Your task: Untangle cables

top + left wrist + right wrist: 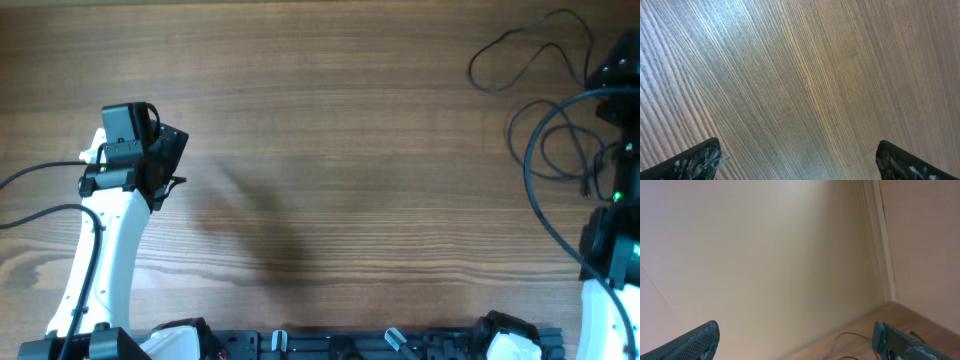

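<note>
The cables (545,45) are thin black strands lying in loose loops on the wooden table at the far right. One loop runs along the top right, and more loops (562,150) lie below it, one ending in a small plug. A strand also shows in the right wrist view (850,336). My right gripper (796,330) is open and empty, tilted up toward a beige wall; in the overhead view it is a dark mass (618,75) beside the loops. My left gripper (168,160) is far from the cables at the left, open and empty over bare wood (797,145).
Thicker black wires (40,195) run from the left arm off the left edge. The arm bases and a black rail (330,345) line the front edge. A wall corner (882,255) stands beyond the table on the right.
</note>
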### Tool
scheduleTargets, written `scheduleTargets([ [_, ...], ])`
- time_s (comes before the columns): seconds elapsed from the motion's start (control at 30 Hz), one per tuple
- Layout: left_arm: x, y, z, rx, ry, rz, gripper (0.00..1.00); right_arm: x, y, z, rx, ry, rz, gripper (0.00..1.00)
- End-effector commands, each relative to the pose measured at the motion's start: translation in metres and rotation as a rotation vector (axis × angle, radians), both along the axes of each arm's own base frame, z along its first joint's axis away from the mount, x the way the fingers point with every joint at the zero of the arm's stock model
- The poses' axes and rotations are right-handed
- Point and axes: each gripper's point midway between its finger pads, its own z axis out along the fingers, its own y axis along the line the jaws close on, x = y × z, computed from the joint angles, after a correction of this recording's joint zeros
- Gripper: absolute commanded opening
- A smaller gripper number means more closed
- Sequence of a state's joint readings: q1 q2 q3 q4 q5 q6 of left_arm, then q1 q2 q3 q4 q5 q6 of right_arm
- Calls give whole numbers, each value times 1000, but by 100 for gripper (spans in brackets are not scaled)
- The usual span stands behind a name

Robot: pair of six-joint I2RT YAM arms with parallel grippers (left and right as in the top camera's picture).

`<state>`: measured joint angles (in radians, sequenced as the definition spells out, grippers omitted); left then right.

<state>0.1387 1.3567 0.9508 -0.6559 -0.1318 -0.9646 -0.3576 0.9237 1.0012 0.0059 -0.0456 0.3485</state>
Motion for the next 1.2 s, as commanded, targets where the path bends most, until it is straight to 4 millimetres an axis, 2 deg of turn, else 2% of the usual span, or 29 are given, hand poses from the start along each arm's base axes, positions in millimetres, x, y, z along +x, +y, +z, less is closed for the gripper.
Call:
scheduleTargets([
  [0.0, -1, 2, 0, -3, -1, 18, 100, -12, 15, 17, 123, -93, 69, 100],
  [0.13, -1, 2, 0, -3, -1, 18, 100, -37, 28, 39, 94, -160, 96, 100],
  [0.27, -1, 2, 0, -3, -1, 18, 100, -62, 56, 61, 45, -223, 203, 100],
  [0.5, -1, 2, 0, -3, -1, 18, 100, -118, 98, 96, -24, -370, 310, 100],
  [0.63, -1, 2, 0, -3, -1, 18, 100, -166, 113, 115, -61, -481, 329, 100],
  [0.67, -1, 2, 0, -3, -1, 18, 100, -180, 116, 120, -70, -513, 330, 100],
  [0.7, -1, 2, 0, -3, -1, 18, 100, -202, 121, 125, -89, -560, 333, 100],
  [0.93, -1, 2, 0, -3, -1, 18, 100, -280, 141, 133, -140, -719, 373, 100],
  [0.97, -1, 2, 0, -3, -1, 18, 100, -288, 142, 133, -143, -735, 382, 100],
  [1.1, -1, 2, 0, -3, -1, 18, 100, -340, 151, 126, -154, -831, 441, 100],
  [1.17, -1, 2, 0, -3, -1, 18, 100, -346, 151, 128, -149, -842, 458, 100],
])
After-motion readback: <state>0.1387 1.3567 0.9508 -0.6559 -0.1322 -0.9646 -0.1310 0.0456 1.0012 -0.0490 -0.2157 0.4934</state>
